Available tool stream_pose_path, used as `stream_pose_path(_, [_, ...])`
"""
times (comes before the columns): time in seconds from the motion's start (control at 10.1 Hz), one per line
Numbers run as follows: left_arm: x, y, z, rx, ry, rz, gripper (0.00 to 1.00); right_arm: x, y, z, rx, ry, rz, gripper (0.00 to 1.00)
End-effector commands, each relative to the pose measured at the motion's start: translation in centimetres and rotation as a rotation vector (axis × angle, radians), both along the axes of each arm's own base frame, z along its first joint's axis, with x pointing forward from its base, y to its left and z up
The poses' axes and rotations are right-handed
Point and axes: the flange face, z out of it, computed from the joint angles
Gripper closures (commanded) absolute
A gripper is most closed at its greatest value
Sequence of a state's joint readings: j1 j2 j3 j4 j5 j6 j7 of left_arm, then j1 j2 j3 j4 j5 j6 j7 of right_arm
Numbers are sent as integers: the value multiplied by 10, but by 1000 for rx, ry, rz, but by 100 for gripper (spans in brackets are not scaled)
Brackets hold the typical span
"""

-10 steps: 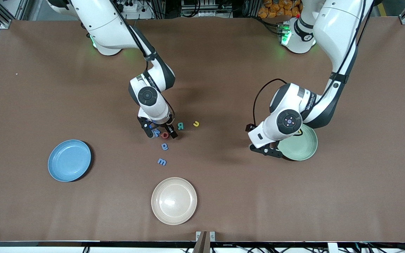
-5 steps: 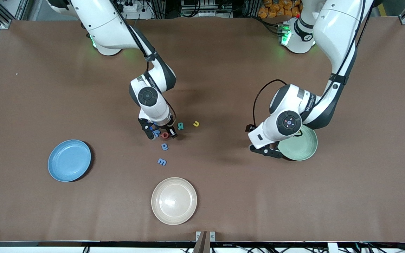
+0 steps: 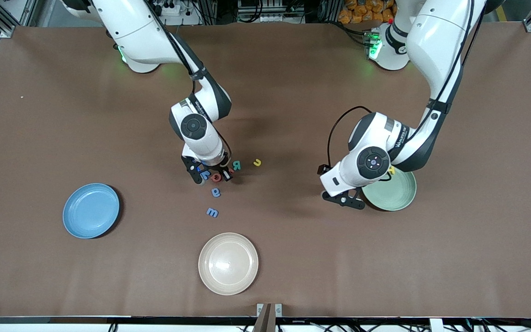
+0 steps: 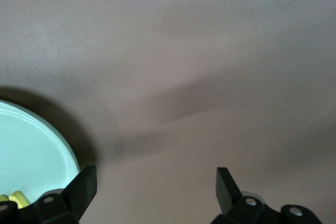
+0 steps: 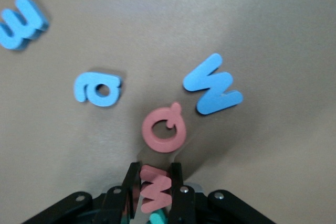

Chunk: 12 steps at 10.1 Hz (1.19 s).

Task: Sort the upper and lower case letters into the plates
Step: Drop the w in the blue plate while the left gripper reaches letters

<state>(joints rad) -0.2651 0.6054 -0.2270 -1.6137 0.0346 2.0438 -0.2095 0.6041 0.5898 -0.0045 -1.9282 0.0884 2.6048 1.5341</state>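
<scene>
My right gripper (image 3: 225, 172) (image 5: 156, 170) is down among the letters, shut on a red zigzag letter (image 5: 156, 191) that lies flat between its fingers. Just ahead of it lie a red Q (image 5: 164, 128) (image 3: 216, 177), a blue W (image 5: 212, 85) (image 3: 205, 174), a blue a (image 5: 97, 88) (image 3: 215, 192) and a blue m (image 5: 21, 23) (image 3: 212, 212). A teal R (image 3: 236, 164) and a yellow u (image 3: 257, 162) lie beside it. The blue plate (image 3: 91, 210) is empty. My left gripper (image 3: 344, 199) (image 4: 156, 182) hangs open beside the mint plate (image 3: 397, 191) (image 4: 31, 150), which holds a yellow letter (image 4: 16, 199).
A cream plate (image 3: 228, 263) sits near the table's front edge, nearer to the front camera than the letters. Bare brown table lies between the letters and the mint plate.
The right gripper's fingers have shut on the red letter. The left gripper has shifted a little off the mint plate's edge, toward the right arm's end.
</scene>
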Motion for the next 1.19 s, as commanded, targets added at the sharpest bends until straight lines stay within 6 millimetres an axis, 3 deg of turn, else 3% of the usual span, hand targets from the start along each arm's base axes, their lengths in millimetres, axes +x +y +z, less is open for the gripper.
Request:
stream_pose_path(0.0, [5,-11,9,-31,0,73,0,25,-14,49,-6,19,-7,100])
stream_pose_path(0.2, [10,-32,14,-65,-4,118,0,62,-44,87,-54,60,32,100])
stream_pose_path(0.49, [2,-100,9,-105,-60,136,0,106,-127,98,-68,62,106,100])
stream_pose_path(0.69, [-20,-156,-10,-165,-167,128,0,130,-222,92,-69,78,153,100])
stream_pose_path(0.89, [-43,-197,-24,-151,-299,47,0,141,-327,78,-65,95,247,100])
stream_pose_path(1.09, [-72,-237,-34,-157,-401,15,0,140,-394,68,-87,108,338,100])
